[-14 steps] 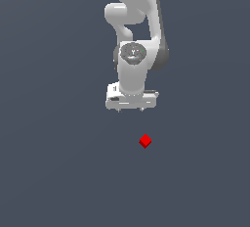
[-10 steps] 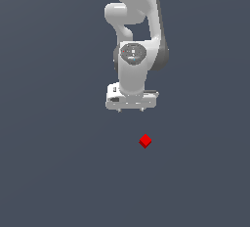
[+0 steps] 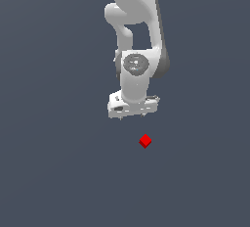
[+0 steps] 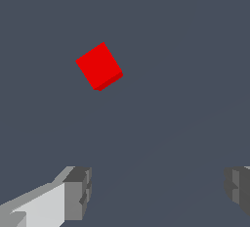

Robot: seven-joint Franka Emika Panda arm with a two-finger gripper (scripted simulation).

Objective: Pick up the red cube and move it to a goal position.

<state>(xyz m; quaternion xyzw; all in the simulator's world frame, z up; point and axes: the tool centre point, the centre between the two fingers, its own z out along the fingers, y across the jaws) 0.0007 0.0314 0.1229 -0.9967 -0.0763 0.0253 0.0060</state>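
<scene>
exterior view shows our gripper (image 3: 133, 115) barely lower than half a second ago, fingers spread wide and empty, red cube (image 3: 145, 141) untouched, so we're only approaching.

Your exterior view sits high and well back, looking steeply down on the grey floor (image 3: 53, 172). You get the whole lower arm (image 3: 139, 50) down to the tool (image 3: 133, 112), with the red cube (image 3: 145, 141) as a small speck near it, toward the exterior view's right.

Your wrist view is mounted on the arm, facing down at the floor (image 4: 185, 50), much closer in. Both tool fingers (image 4: 78, 192) frame its edge, set wide apart.

Shared between the two: the red cube (image 4: 99, 66), the surrounding floor patch, and the tool (image 4: 157, 189) itself.
</scene>
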